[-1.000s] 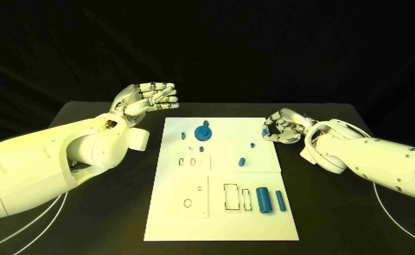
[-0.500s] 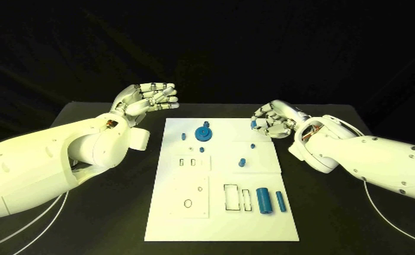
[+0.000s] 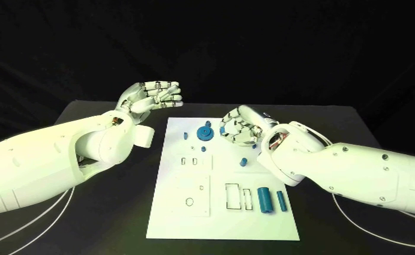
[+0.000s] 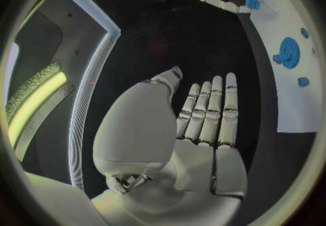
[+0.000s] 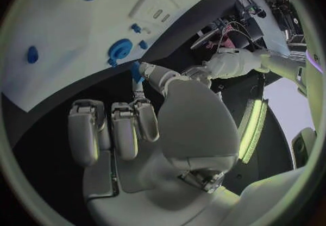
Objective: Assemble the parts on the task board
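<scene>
The white task board [image 3: 186, 222] lies in the middle of the black table. On it stand a blue gear [image 3: 205, 132], a small blue peg [image 3: 243, 161] and two blue cylinders [image 3: 262, 198] near the front right. My right hand [image 3: 240, 126] hovers over the board's far part beside the gear and pinches a small blue part [image 5: 136, 70] between thumb and a finger. The same part [image 4: 252, 2] shows in the left wrist view. My left hand [image 3: 156, 94] is raised off the board's far left corner, fingers straight, holding nothing.
Rectangular and round recesses [image 3: 192, 194] mark the board's near half. One tiny blue piece sits left of the gear, another in front of it. White cables [image 3: 30, 225] curve over the table at the left and right front corners.
My right hand has swung left from the board's right edge to above its far part, carrying the small blue part. The left hand's fingers have kept their pose.
</scene>
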### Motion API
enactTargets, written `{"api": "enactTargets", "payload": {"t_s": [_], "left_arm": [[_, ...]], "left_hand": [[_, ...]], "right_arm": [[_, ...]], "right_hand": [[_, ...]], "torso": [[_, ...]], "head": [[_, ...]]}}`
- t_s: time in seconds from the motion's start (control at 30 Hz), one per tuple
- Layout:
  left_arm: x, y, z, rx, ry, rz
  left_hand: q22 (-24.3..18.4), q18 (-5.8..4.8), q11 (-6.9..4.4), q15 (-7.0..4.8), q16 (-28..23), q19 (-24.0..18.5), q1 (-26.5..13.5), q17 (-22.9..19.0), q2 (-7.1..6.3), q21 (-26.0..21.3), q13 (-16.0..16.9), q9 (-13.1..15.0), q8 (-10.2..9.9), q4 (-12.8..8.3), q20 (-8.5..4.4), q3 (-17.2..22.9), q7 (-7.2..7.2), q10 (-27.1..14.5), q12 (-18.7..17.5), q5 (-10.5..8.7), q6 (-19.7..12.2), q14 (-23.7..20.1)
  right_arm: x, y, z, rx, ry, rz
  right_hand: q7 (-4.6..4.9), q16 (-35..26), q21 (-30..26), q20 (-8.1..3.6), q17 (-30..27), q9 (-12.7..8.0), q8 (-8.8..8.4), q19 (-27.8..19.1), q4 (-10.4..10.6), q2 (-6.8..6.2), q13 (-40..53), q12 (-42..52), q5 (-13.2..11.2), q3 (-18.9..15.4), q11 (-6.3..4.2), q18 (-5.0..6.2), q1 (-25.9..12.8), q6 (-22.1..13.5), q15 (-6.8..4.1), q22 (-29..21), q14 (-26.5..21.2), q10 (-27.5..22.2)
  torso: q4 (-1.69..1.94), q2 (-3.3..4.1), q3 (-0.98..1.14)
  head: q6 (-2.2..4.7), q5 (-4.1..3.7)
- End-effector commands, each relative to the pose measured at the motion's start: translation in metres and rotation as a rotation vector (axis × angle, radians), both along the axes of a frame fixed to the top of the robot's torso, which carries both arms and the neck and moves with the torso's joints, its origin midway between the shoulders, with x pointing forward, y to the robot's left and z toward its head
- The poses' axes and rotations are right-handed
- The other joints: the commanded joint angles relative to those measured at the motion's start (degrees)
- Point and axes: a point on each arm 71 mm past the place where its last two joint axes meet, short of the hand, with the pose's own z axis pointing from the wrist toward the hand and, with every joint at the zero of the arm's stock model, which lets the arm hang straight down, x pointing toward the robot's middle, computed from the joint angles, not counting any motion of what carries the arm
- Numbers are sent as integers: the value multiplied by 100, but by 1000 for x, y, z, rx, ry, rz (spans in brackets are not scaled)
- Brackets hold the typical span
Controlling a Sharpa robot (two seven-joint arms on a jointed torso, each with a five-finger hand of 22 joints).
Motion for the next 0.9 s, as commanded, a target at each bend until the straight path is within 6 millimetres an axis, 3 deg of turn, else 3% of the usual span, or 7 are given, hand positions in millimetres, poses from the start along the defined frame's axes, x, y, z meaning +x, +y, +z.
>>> {"api": "enactTargets", "payload": {"t_s": [0.03, 0.1, 0.33, 0.67, 0.9], "left_arm": [[1, -5, 0, -10, 0, -24], [1, -6, 0, -10, 2, -28], [3, -9, -2, -9, 8, -33], [2, -11, -1, -11, 6, -39], [2, -11, -1, -11, 5, -41]], "left_hand": [[-7, 70, -4, 9, -19, -49, -45, 6, 17, -27, -2, 4, 30, -6, -1, 23, 368, -38, 26, -25, -27, -45], [-8, 71, -5, 9, -18, -49, -47, 11, 16, -26, -1, 5, 34, -8, -1, 24, 366, -37, 30, -26, -28, -46], [-8, 71, -5, 9, -18, -49, -47, 11, 16, -26, -1, 5, 34, -8, -1, 24, 366, -37, 30, -26, -28, -46], [-9, 70, -6, 9, -19, -51, -49, 16, 14, -27, -1, 5, 37, -11, 0, 25, 364, -38, 33, -26, -30, -51], [-9, 70, -6, 9, -19, -51, -49, 16, 14, -27, -1, 5, 37, -11, 0, 25, 364, -38, 33, -26, -30, -51]], "right_arm": [[-5, 11, -5, -53, -31, -19], [-10, 22, -11, -64, -29, -2], [-22, 46, -29, -103, -6, 38], [-32, 64, -44, -128, 16, 72], [-34, 70, -51, -147, 21, 78]], "right_hand": [[-7, 34, -35, -21, 1505, 146, 165, 199, -6, 24, 613, -25, 33, 32, -2, -94, -22, 13, -6, 1025, 597, -22], [-7, 34, -37, -21, 1505, 146, 166, 198, -6, 23, 612, -25, 34, 32, -2, -94, -24, 13, -6, 1023, 597, -23], [-9, 34, -51, -20, 1505, 155, 182, 190, -6, 8, 621, -17, 47, 29, -3, -90, -53, 10, -6, 1013, 597, -13], [-9, 34, -68, -19, 1505, 162, 195, 182, 8, 3, 618, -21, 52, 28, -2, -85, -97, -4, -7, 1001, 597, -14], [-13, 34, -66, -19, 1505, 170, 212, 185, 15, -19, 628, -11, 47, 17, -4, -86, -139, -10, -8, 1003, 597, -4]], "torso": [[-7, -17, -15], [-2, -21, -25], [0, -5, -19], [-7, -4, -11], [7, -13, -4]], "head": [[-24, 8], [-39, 13], [-77, 17], [-153, 41], [-210, 59]]}}
